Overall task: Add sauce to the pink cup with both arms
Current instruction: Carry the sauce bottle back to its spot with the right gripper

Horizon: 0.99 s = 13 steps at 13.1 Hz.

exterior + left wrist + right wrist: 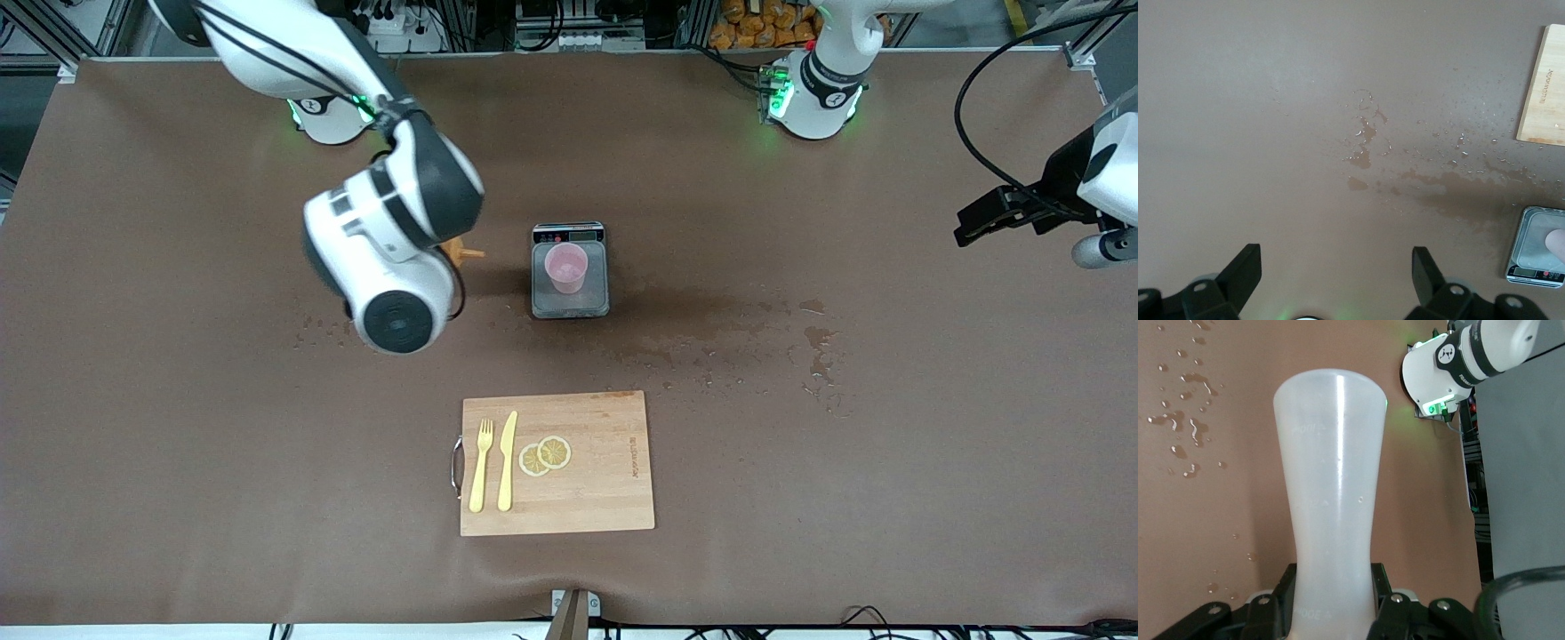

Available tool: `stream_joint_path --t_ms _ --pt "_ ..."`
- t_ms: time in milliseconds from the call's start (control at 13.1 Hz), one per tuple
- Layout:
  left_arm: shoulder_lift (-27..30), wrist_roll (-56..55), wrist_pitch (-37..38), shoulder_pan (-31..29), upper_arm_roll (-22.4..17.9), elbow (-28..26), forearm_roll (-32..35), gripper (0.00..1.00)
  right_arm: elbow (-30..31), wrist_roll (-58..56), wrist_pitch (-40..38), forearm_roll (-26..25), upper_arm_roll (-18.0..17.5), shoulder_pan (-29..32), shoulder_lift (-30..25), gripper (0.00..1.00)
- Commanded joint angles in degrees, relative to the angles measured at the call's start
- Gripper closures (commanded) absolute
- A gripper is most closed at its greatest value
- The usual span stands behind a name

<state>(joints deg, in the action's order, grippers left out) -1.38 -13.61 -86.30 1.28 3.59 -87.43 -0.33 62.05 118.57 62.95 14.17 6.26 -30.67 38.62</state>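
The sauce bottle (pixel 1331 500) is clamped between the fingers of the right gripper (pixel 1331 613). It is whitish and see-through, smooth, wide at one end and thin in the middle. In the front view only its orange tip (pixel 464 253) peeks out from under the right arm, over the table beside the scale, toward the right arm's end.

The table (pixel 178 444) has a big brown cloth on it, soft and flat. The cloth has dark wet spots (pixel 818 342) and small shiny drops. Along the top of the front view are metal frames, cables and the two arm bases lit green.

The pink cup (pixel 565 268) is round and plain. It stands on a small grey scale (pixel 570 307) in the middle of the table.

Nearer the front camera lies a wooden board (pixel 605 480) with a metal handle. On it are a yellow fork (pixel 481 467), a yellow knife (pixel 507 460) and two lemon slices (pixel 545 455).

The left gripper (pixel 1337 273) waits over the bare cloth at the left arm's end, its black fingers wide apart and holding nothing.
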Motion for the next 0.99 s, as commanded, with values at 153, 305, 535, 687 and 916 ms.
stream_joint_path --t_ms 153,305,535,687,916 --pt "0.77 0.42 -0.8 -0.49 0.37 -0.9 -0.11 0.0 0.97 -9.47 -1.86 7.35 -0.64 8.41 -4.95 0.96" --pt "0.77 0.42 -0.8 -0.49 0.37 -0.9 -0.11 0.0 0.97 -14.57 -3.8 10.5 -0.64 13.06 -5.31 0.96" --pt "0.68 0.42 -0.89 -0.49 0.37 -0.81 -0.11 0.0 0.97 -22.39 -6.26 15.34 -0.64 19.92 -5.49 0.96" --pt "0.68 0.42 -1.06 -0.49 0.37 -0.9 -0.11 0.0 0.97 -28.89 -7.92 16.58 -0.64 24.14 -5.4 0.96" --pt "0.68 0.51 -1.06 -0.49 0.37 -0.81 -0.11 0.0 1.14 -39.17 -9.07 17.29 -0.64 29.77 -4.79 0.95"
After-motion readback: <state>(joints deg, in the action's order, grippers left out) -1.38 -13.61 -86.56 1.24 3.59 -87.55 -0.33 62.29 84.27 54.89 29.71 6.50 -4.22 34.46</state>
